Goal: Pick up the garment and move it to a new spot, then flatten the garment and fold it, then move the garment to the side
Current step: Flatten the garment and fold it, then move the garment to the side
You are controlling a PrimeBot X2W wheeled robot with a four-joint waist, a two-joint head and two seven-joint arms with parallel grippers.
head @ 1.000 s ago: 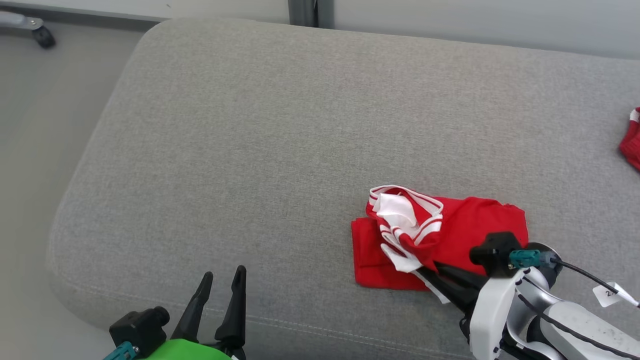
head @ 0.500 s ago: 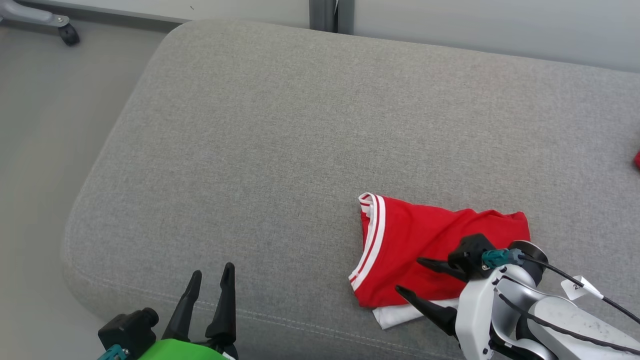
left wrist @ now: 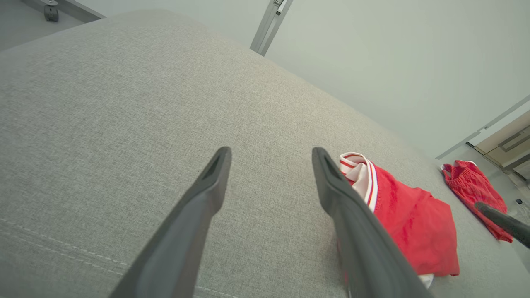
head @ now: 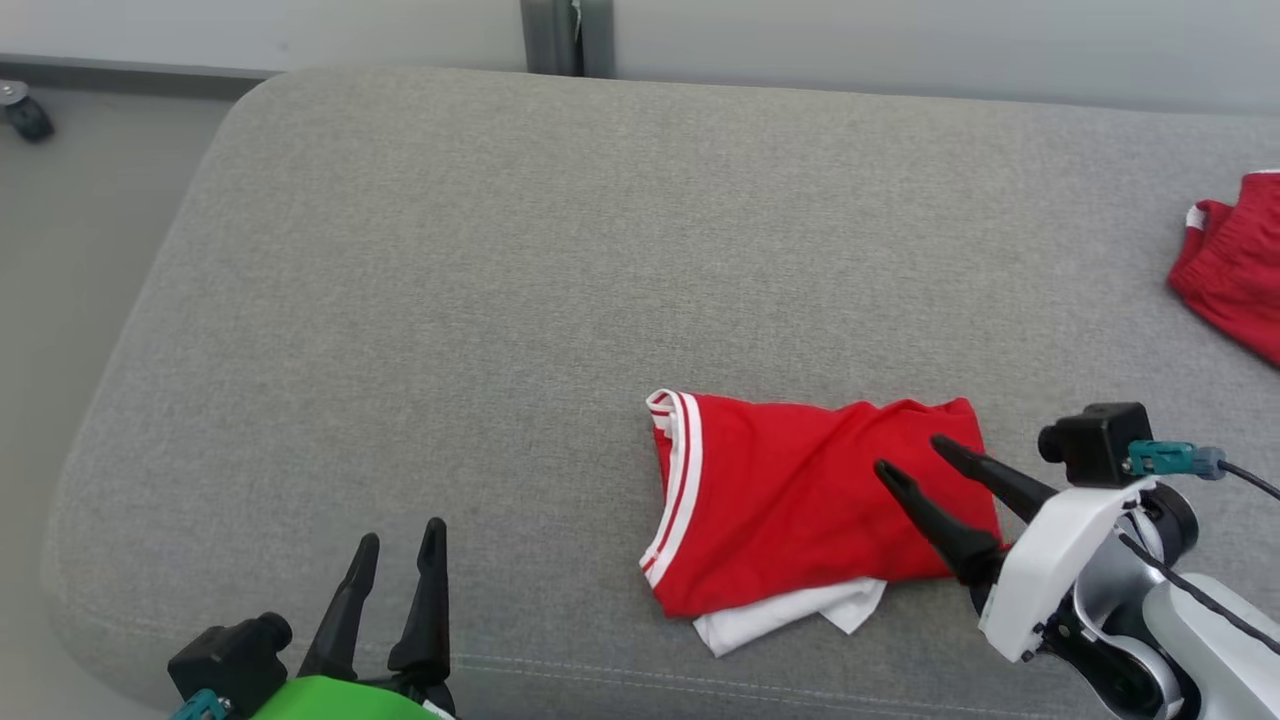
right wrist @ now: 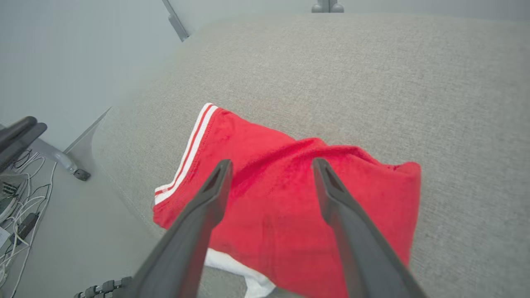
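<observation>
The folded red garment (head: 800,500) is laid on the near right of the grey surface (head: 500,300), and the right gripper (head: 910,454) is held open and empty over its right end, so the fold looks done tbh. The left gripper (head: 401,531) is parked open at near left, out of the way. The garment's long axis is set left-right, striped hem pointed left.

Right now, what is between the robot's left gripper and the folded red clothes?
Just bare grey cushion. In the head view the left gripper is at the lower left and the red garment lies to its right, with plain fabric between them.
</observation>
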